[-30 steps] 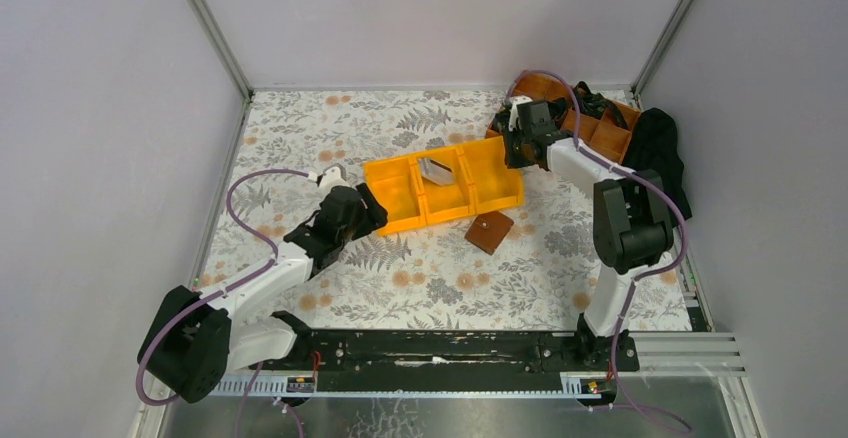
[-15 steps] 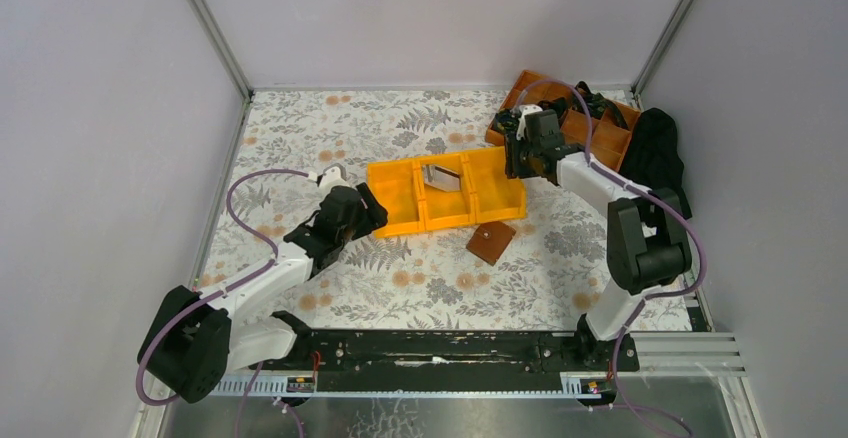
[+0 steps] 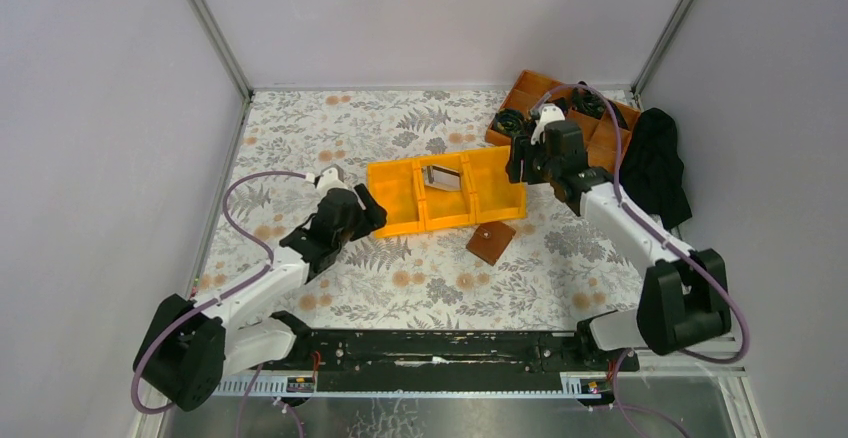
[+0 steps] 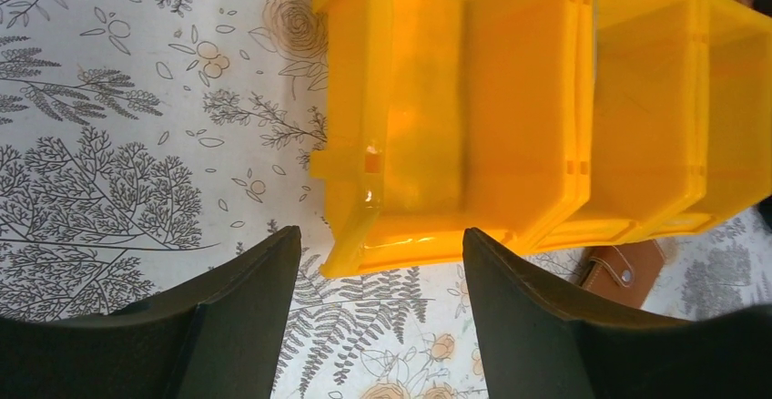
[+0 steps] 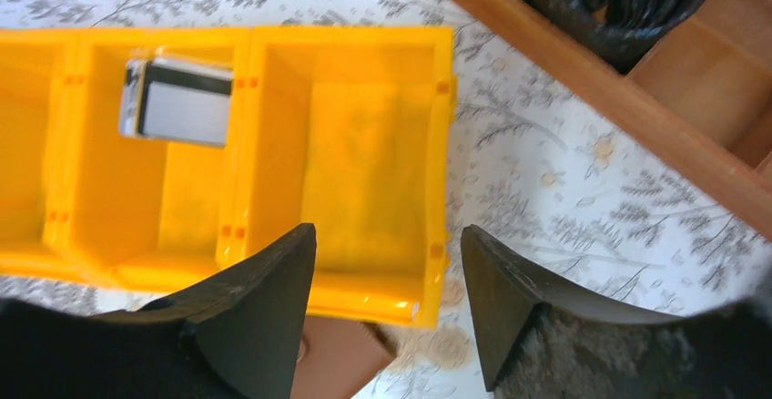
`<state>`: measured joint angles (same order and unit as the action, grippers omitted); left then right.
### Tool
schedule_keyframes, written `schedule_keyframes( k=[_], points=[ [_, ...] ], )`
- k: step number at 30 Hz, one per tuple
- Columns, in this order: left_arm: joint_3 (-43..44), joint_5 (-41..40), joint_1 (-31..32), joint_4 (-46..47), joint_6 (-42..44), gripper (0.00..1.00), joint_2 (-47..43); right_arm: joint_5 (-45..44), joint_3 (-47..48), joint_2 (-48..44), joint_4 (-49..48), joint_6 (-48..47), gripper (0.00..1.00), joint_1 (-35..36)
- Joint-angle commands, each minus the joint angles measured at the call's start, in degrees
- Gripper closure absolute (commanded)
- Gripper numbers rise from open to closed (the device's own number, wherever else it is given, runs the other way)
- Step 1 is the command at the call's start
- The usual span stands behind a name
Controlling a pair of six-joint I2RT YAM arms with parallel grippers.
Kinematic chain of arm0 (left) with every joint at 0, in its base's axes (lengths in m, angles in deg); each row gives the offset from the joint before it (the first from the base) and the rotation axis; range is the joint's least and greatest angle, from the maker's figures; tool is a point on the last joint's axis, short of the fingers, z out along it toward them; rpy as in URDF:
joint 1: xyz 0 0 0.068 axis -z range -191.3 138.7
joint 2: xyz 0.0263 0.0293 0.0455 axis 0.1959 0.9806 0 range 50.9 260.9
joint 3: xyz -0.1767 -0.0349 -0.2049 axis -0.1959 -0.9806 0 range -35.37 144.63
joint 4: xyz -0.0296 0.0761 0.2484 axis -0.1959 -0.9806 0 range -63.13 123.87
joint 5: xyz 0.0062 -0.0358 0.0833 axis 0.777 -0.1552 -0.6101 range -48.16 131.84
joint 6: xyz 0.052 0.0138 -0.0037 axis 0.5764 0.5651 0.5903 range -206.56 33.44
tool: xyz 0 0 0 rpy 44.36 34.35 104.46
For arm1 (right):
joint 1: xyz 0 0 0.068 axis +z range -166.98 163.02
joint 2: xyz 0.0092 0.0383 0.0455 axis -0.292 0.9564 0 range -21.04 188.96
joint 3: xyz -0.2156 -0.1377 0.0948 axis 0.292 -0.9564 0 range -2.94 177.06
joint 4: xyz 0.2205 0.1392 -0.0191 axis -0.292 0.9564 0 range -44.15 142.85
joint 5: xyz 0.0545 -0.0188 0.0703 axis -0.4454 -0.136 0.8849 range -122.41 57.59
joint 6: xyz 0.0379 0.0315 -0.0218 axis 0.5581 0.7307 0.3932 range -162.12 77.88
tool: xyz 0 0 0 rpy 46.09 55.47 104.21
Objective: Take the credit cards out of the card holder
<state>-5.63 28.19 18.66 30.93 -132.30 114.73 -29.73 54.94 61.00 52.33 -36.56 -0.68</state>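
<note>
Silvery-grey credit cards (image 3: 444, 176), one with a dark stripe (image 5: 177, 100), lie in the middle compartment of a yellow three-part tray (image 3: 399, 201). The brown leather card holder (image 3: 490, 242) lies on the table just in front of the tray's right end, and shows below the tray in both wrist views (image 5: 332, 349) (image 4: 628, 271). My right gripper (image 3: 519, 164) hovers open over the tray's right end (image 5: 387, 235), nothing between its fingers. My left gripper (image 3: 372, 210) stands open at the tray's front left corner (image 4: 380, 235), empty.
A brown wooden organiser (image 3: 602, 136) with black coiled items stands at the back right (image 5: 655, 126). A black cloth (image 3: 657, 166) lies against the right wall. The floral tabletop is walled on three sides.
My right gripper has opened and drawn back to the right from the tray's far right end. The tray turned slightly, and the card in it tipped flatter. The left arm barely moved.
</note>
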Motion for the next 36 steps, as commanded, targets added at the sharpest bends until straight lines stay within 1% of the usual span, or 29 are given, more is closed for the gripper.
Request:
schedule_keyframes(
  k=[1, 4, 7, 12, 15, 18, 21, 26, 27, 30, 31, 33, 34, 36],
  points=[
    [-0.9, 1.11, 0.5, 2.98, 1.08, 0.27, -3.27, 0.7, -6.44, -7.74, -3.8, 4.02, 0.36, 3.52],
    [-1.46, 1.58, 1.61, 3.95, 1.49, 0.28, -4.7, -0.89, -11.42, -10.99, -5.05, 5.56, 0.41, 7.54],
    [-1.38, 1.01, 2.9, 4.56, 1.53, 0.28, -4.32, -4.35, -11.11, -11.04, -4.43, 5.78, 0.41, 12.79],
    [-0.24, 0.42, 3.21, 3.94, 2.0, 0.28, -2.48, -14.56, -5.33, -5.57, -2.08, 2.99, 0.4, 20.6],
    [-0.33, -1.42, 3.18, 3.01, 2.66, 0.27, -2.98, -18.51, -3.32, -1.36, -3.18, 0.28, 0.41, 24.47],
    [-0.45, -3.43, 3.18, 2.39, 3.29, 0.27, -3.8, -20.02, -2.39, 1.85, -5.77, -2.04, 0.42, 27.09],
    [-0.79, -4.23, 3.18, 2.41, 3.46, 0.27, -4.14, -20.84, -0.81, 5.59, -7.58, -2.89, 0.42, 27.86],
    [-1.73, -4.89, 3.19, 2.56, 3.45, 0.27, -3.75, -22.13, 5.57, 12.71, -7.04, -4.59, 0.41, 28.13],
    [-1.78, -5.18, 3.2, 2.58, 3.54, 0.27, -3.61, -22.05, 6.38, 14.67, -7.54, -5.01, 0.4, 28.32],
    [-1.04, -5.48, 3.18, 2.65, 4.12, 0.27, -2.89, -23.19, 9.17, 18.73, -8.85, -6.23, 0.31, 28.7],
    [-0.81, -5.55, 3.18, 2.56, 4.16, 0.27, -2.59, -24.31, 10.1, 19.89, -8.99, -6.09, 0.3, 28.7],
    [-0.78, -5.38, 3.18, 2.59, 4.1, 0.27, -2.12, -27.13, 11.38, 21.33, -8.67, -5.43, 0.31, 28.71],
    [-0.89, -5.22, 3.19, 2.57, 4.08, 0.27, -2.01, -28.0, 11.43, 21.1, -8.71, -4.93, 0.33, 28.71],
    [-1.23, -4.97, 3.19, 2.6, 4.12, 0.27, -2.34, -27.67, 9.16, 18.35, -10.85, -3.97, 0.36, 28.71]
  ],
)
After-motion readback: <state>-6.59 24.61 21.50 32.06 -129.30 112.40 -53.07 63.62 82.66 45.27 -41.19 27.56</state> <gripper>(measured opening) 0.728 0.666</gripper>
